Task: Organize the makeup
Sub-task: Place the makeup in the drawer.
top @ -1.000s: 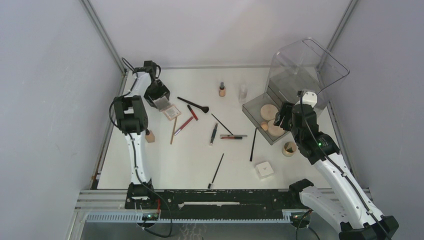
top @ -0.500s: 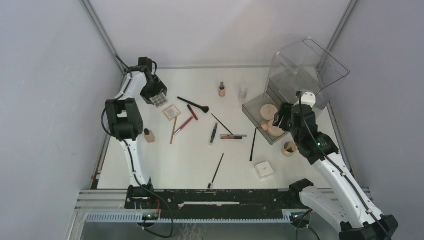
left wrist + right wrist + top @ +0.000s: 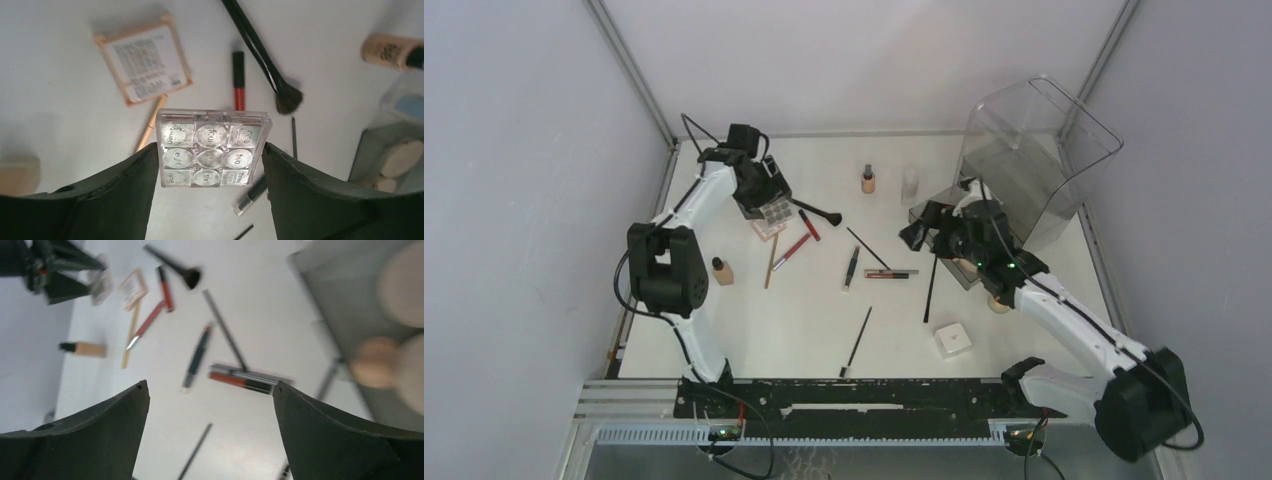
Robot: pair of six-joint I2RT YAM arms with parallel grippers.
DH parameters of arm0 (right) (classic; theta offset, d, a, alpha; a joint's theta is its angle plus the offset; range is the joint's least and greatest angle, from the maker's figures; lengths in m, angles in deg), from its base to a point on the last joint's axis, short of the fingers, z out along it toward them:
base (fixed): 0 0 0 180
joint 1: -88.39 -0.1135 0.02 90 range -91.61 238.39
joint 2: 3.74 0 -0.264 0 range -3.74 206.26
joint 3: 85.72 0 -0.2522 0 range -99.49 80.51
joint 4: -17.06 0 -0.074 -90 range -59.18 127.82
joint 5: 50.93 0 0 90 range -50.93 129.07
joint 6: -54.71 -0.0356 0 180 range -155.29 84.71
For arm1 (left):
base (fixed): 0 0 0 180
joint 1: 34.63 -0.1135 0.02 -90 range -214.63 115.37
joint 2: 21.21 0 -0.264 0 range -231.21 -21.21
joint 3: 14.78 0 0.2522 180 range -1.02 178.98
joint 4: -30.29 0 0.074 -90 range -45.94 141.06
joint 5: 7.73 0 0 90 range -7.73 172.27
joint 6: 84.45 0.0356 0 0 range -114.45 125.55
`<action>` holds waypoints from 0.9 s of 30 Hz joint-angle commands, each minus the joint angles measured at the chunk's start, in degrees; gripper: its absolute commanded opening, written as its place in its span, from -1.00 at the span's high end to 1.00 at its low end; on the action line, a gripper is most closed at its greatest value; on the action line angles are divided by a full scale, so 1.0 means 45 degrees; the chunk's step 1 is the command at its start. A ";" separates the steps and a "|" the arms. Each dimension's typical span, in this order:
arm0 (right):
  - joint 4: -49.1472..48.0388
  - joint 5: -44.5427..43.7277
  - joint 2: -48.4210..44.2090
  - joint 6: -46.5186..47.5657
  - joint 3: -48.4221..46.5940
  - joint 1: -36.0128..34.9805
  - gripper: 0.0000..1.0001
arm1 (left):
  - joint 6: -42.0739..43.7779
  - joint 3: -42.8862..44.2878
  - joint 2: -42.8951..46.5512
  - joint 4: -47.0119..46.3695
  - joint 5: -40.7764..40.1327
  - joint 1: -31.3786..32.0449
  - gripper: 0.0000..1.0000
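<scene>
Clamping a clear square palette [image 3: 212, 135] by its two side edges, the left gripper [image 3: 210, 152] holds it off the table [image 3: 804, 320], well left of the clear bin [image 3: 1034, 130]. The right gripper [image 3: 210, 387] hangs just left of the bin's front, jaws spread wide with nothing between them. A black brush [image 3: 260, 56], a red lip stick [image 3: 239, 80] and a peach compact [image 3: 144, 59] lie on the table, also well left of the bin.

Clear palette [image 3: 214, 147], nine-cell grid; peach-rimmed white compact [image 3: 143, 58]; red lip stick [image 3: 238, 80]; black brush [image 3: 261, 55]; tan bottle [image 3: 385, 50].

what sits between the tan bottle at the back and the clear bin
A small clear container, touching neither the tan bottle nor the clear bin, in the top view.
</scene>
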 commanded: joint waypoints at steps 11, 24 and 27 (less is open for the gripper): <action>-0.9005 0.3310 0.5625 -0.3161 -0.0878 -0.2246 -0.99 | -0.2743 -0.1988 0.3087 -0.2261 0.2160 0.3176 -0.54; -1.0925 0.4254 0.8344 -0.3618 -0.2268 -0.2064 -0.48 | -0.2981 -0.2392 0.3689 -0.2370 0.2414 0.3592 -0.54; -1.0910 0.4631 0.8874 -0.3542 -0.2690 -0.2086 -0.24 | -0.2982 -0.2548 0.3792 -0.2422 0.2432 0.3614 -0.54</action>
